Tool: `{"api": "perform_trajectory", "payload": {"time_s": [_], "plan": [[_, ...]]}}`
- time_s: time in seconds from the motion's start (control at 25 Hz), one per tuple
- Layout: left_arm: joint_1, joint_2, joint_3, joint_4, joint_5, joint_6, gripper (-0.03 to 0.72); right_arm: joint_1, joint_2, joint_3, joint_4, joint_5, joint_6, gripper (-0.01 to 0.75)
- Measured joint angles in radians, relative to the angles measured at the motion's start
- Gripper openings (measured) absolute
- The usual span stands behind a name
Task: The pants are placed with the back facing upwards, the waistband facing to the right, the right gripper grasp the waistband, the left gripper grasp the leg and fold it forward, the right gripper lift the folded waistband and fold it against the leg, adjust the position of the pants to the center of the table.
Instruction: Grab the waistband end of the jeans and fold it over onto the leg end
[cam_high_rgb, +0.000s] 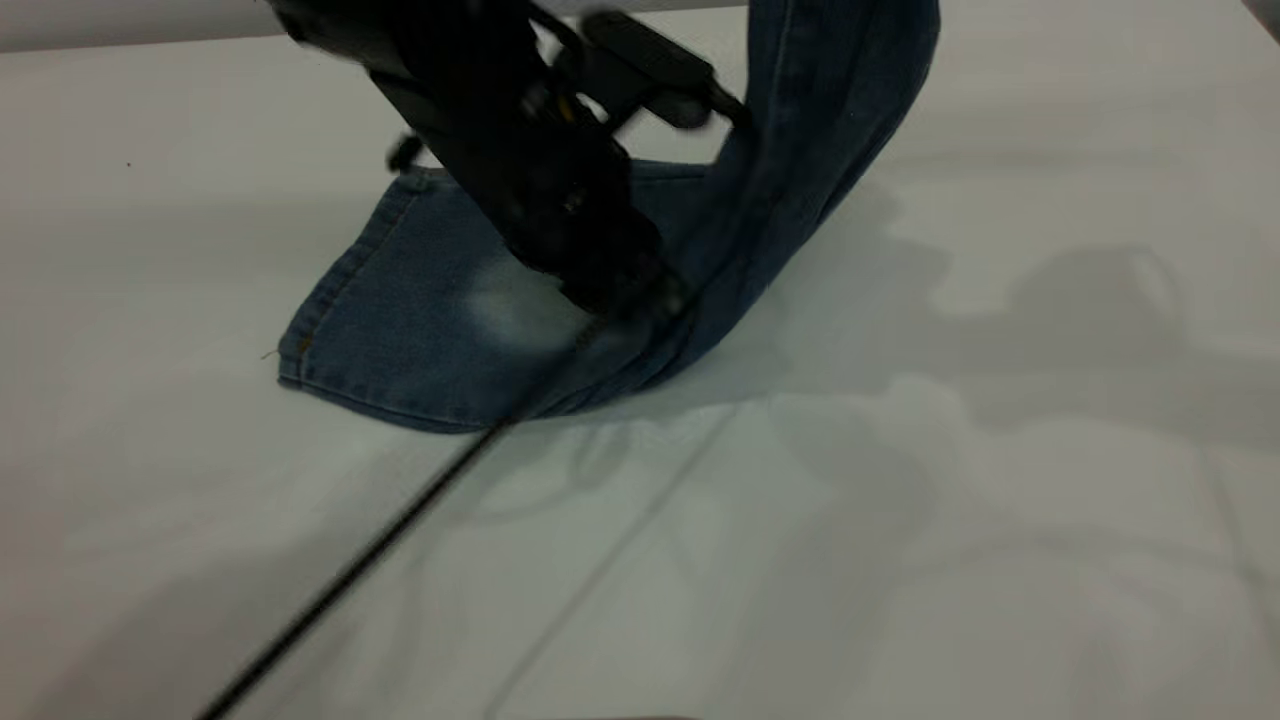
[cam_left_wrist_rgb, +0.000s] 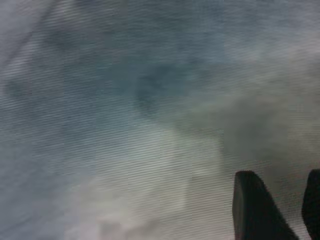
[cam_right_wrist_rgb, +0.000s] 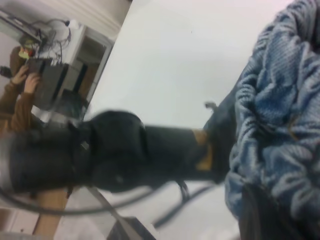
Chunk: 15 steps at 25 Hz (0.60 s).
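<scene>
Exterior view: one pair of pants (cam_high_rgb: 450, 330), lower part flat on the desk (cam_high_rgb: 1000, 550) left of centre, the right portion raised in a standing curve running out of the far edge, apparently so the waistband can be folded over the leg. One left end effector (cam_high_rgb: 625, 295) gripping the denim at the fold; one thin cable (cam_high_rgb: 380, 545) trailing nearward. Left wrist view: faded denim fills the frame; two dark fingertips (cam_left_wrist_rgb: 255, 210), parted, denim between them. Right wrist view: bunched denim close against the right end effector (cam_right_wrist_rgb: 265, 215); grip indeterminate. One person (cam_right_wrist_rgb: 20, 100) in the far background.
</scene>
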Motion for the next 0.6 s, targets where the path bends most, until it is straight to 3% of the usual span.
{"api": "perform_trajectory", "payload": {"time_s": [0.2, 0.36, 0.6], "plan": [[0.095, -0.161, 0.003, 0.000, 0.007, 0.001, 0.237, 0.000, 0.000, 0.000, -0.003, 0.003, 0.002, 0.057], [0.221, -0.319, 0.004, 0.000, 0.028, 0.002, 0.237, 0.018, 0.000, 0.000, -0.003, -0.022, 0.022, 0.057], [0.347, -0.588, 0.004, 0.002, 0.061, 0.002, 0.237, 0.233, 0.007, 0.000, 0.028, -0.298, 0.042, 0.057]]}}
